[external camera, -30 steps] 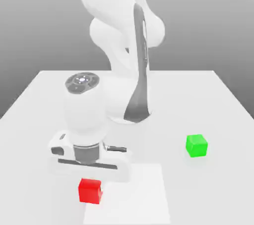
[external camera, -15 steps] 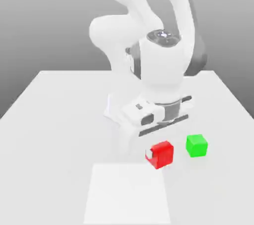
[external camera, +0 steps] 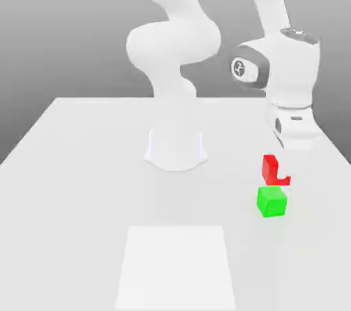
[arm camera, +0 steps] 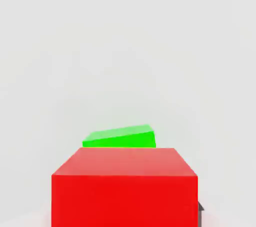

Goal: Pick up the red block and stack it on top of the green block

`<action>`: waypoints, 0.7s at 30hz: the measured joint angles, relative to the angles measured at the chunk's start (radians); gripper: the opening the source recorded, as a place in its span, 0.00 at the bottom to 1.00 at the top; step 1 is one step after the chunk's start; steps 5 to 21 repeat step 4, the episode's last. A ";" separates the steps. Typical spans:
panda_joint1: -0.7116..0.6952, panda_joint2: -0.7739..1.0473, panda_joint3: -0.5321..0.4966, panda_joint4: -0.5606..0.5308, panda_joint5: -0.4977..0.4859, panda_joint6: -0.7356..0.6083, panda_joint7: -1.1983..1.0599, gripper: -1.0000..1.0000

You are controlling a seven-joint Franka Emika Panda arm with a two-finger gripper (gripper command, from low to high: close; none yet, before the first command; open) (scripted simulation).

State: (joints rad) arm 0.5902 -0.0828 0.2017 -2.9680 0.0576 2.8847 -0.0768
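Arm: the white arm [external camera: 284,42] reaches over to the exterior view's right, wrist pointing down above the two blocks.
Jaws [external camera: 280,171]: nearly closed — clamped on the red block, one white finger covering part of its face.
Red block [external camera: 270,168]: held in the air, clear of the tabletop, just above the green block and not touching it; the hand view has it large in the foreground [arm camera: 125,186].
Green block [external camera: 272,201]: sits flat on the tabletop — directly under the red one, a narrow gap between them; in the hand view its top edge peeks out past the red block [arm camera: 120,137].
Tabletop [external camera: 89,186]: plain white, with a paler square patch [external camera: 176,268] well apart from the blocks.
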 joint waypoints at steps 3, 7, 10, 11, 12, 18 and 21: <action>-0.009 0.063 -0.005 0.002 -0.045 0.060 0.030 1.00; -0.008 0.063 -0.005 0.002 -0.045 0.060 0.030 1.00; -0.008 0.063 -0.005 0.002 -0.045 0.060 0.030 1.00; -0.008 0.063 -0.005 0.002 -0.045 0.060 0.030 1.00; -0.008 0.063 -0.005 0.002 -0.045 0.060 0.030 1.00; -0.008 0.063 -0.005 0.002 -0.045 0.060 0.030 1.00; -0.008 0.063 -0.005 0.002 -0.045 0.060 0.030 1.00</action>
